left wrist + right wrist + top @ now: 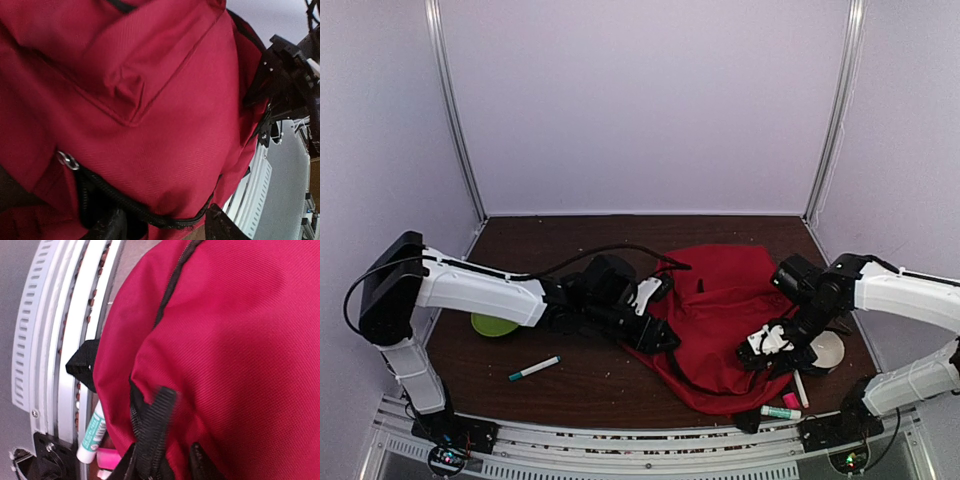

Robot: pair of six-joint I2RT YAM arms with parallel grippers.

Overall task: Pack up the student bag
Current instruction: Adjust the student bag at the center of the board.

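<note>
since the student bag (720, 310) lies slumped between both arms near the table's front edge, a tug could drag it over the marker (92, 432) (just beside its hem). the left gripper (162, 227) has its jaws apart over the zipper (125, 200). the right gripper (162, 467) straddles the black strap (152, 435), and i cannot tell whether it pinches.

Student bag (165, 125): matt red woven cloth; black webbing strap (155, 425). Table (590, 375): dark wood-look, matt. Left arm (480, 290): smooth white plastic.
</note>
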